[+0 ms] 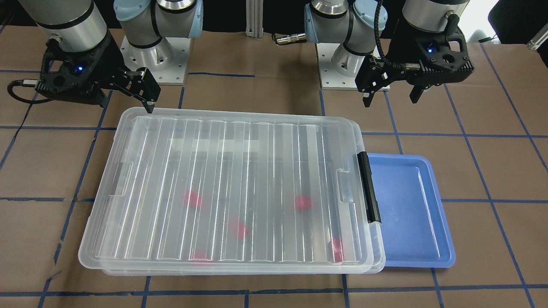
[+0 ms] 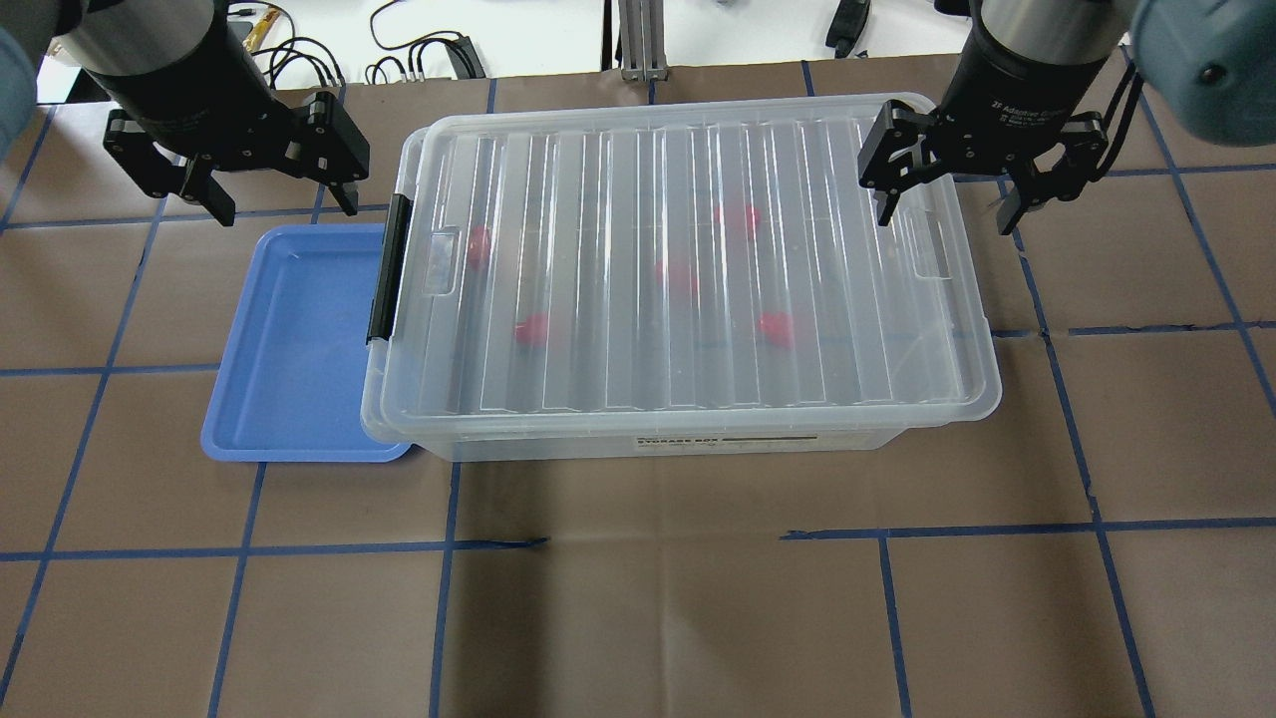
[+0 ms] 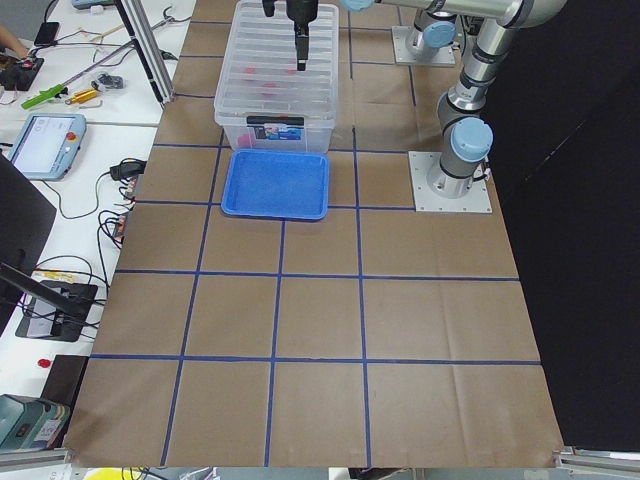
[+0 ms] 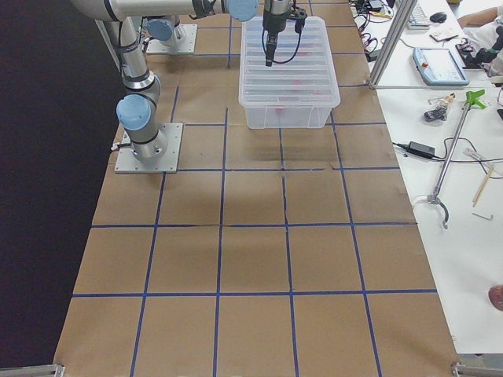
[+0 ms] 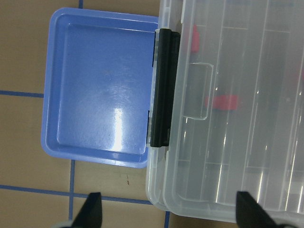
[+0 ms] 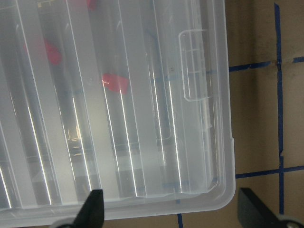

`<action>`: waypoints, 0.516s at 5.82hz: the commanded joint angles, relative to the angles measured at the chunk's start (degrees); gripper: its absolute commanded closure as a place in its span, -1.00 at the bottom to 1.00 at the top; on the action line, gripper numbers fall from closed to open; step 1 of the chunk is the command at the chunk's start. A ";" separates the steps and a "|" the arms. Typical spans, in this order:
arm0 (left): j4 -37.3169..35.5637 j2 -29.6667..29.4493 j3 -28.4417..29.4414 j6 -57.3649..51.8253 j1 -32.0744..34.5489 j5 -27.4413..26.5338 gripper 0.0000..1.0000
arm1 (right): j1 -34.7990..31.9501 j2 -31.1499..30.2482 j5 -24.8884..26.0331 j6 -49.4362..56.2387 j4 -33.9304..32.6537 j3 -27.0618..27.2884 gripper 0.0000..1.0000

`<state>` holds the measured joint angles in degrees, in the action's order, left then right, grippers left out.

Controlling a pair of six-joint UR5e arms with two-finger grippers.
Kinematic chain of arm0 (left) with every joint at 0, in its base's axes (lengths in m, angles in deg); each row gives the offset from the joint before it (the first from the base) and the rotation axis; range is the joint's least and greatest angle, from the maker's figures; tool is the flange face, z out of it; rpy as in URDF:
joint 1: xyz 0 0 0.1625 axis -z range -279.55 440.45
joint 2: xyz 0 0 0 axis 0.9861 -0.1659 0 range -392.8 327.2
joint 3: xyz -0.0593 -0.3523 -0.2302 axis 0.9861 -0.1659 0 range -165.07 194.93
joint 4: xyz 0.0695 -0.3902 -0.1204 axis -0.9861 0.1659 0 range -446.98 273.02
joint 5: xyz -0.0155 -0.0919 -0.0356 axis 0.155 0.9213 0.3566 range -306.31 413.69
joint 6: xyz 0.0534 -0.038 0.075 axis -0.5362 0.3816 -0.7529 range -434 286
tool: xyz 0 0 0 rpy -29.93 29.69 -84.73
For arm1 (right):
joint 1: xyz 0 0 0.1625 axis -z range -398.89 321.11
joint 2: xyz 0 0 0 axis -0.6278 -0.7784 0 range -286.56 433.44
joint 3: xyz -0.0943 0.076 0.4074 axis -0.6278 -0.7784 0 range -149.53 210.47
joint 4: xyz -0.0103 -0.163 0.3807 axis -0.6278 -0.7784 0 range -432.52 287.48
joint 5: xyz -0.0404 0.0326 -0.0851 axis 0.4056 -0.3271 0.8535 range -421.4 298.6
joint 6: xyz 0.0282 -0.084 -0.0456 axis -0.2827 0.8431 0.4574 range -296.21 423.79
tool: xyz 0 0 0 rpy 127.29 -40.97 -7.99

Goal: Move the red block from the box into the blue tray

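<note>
**Red block (image 2: 533,329) not yet reached**

It lies with several like it inside the box (image 2: 598,444), under the closed lid (image 2: 698,150); the blue tray (image 2: 289,339) touches the box's latch (image 2: 387,269) end, no block in it; my left gripper (image 2: 287,204) hovers above the seam between tray and box, my right gripper (image 2: 945,219) over the lid's other end, both spread wide, holding nothing; opening, picking and placing all remain, I judge.
</note>
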<state>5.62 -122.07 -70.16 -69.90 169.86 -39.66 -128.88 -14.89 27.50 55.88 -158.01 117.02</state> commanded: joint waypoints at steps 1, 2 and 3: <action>0.04 -0.03 -0.33 -0.49 0.06 0.10 -0.96 | 0.08 0.01 0.31 0.00 0.06 0.11 -1.00; 0.04 -0.03 -0.34 -0.49 0.06 0.10 -0.96 | 0.86 0.10 0.66 0.96 0.06 0.20 -1.00; 0.04 0.06 -0.25 -0.58 -0.02 -0.16 -0.96 | 3.22 1.14 0.75 5.41 -0.98 1.07 -1.00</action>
<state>5.66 -122.08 -70.45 -70.41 169.90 -39.64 -127.43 -14.48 28.10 58.08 -158.28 117.48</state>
